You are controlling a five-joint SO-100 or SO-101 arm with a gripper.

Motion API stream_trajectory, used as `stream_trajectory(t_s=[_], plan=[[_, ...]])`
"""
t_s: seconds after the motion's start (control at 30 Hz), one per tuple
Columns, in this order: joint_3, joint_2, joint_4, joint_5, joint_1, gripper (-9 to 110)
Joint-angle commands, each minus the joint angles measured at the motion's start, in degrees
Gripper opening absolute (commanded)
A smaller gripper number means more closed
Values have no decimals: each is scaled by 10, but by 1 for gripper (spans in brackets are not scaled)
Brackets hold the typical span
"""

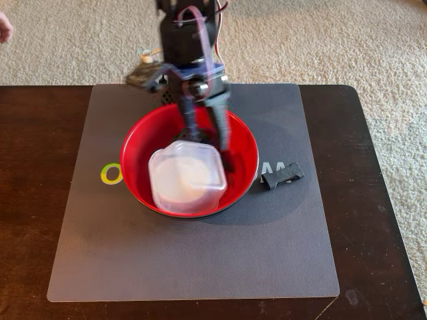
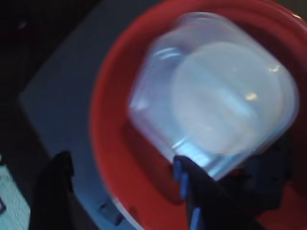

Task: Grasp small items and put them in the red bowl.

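The red bowl (image 1: pixel 137 143) stands in the middle of the grey mat; it also shows in the wrist view (image 2: pixel 110 120). The clear square tub (image 1: pixel 187 177) lies tilted inside it, with a whitish round shape, likely the white dish (image 2: pixel 225 96), in it. My gripper (image 1: pixel 208 145) hangs over the bowl's far side, blurred, fingers spread and holding nothing; in the wrist view (image 2: pixel 119 160) the tub (image 2: pixel 158 81) lies just beyond the fingertips. The short black ribbed piece (image 1: pixel 282 175) lies on the mat right of the bowl. A dark shape (image 2: pixel 261 179) sits in the bowl beside the tub. The yellow clip is not in view.
The grey mat (image 1: pixel 193 260) covers a dark wooden table (image 1: pixel 40 200) with carpet beyond. A yellow-green ring (image 1: pixel 108 175) shows at the bowl's left edge, possibly print on the mat. A bit of a hand (image 1: pixel 4 28) is at the top left.
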Motion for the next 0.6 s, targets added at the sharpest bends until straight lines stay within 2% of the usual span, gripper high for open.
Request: stream_trajectory(t_s=[0.0,0.2,0.37,0.57], plan=[[-80,-76,-21,-4,-84,27],[-184,-287,-90,22,-161,27],[-415,-511,-76,12,-170,27],[-492,-635,-40,-2,-182,26]])
